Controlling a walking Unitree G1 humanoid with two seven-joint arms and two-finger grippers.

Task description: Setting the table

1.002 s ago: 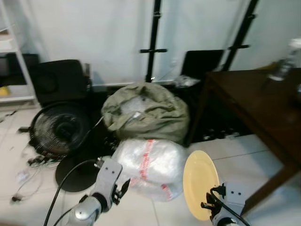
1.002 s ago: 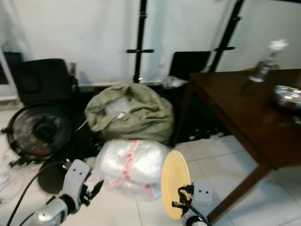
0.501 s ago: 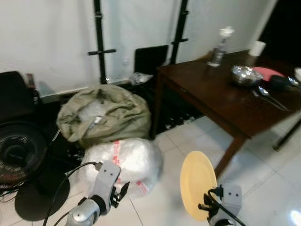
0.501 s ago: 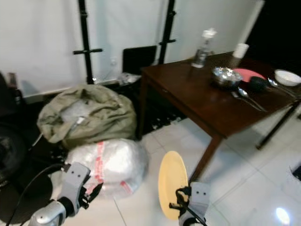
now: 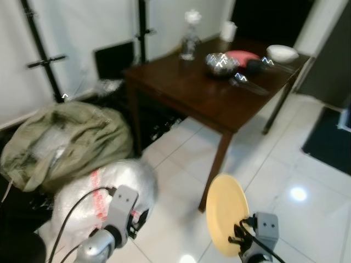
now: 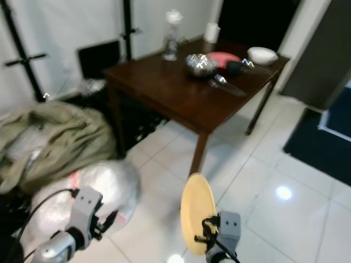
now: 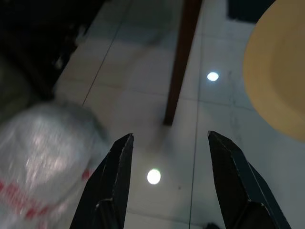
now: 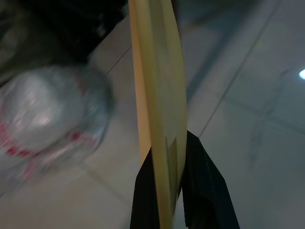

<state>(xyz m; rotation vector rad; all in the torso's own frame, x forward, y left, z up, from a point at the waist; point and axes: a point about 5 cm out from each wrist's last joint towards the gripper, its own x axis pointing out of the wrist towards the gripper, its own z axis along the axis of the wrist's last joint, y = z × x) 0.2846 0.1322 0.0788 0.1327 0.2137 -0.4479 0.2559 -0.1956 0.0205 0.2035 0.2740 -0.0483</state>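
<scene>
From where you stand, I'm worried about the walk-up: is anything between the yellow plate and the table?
Nothing visible blocks it. The right tool holds the yellow plate upright over bare white tiles leading to the brown table; the plastic bag lies off to the left.

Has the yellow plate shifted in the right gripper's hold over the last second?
No. The yellow plate stands on edge, clamped in the right gripper as before; only the camera has turned, toward the dark wooden table.

Round pale-yellow plate [image 5: 226,213]: held upright on edge, clamped at its lower rim, above white floor tiles, near the dark-brown wooden table [image 5: 186,93].
</scene>
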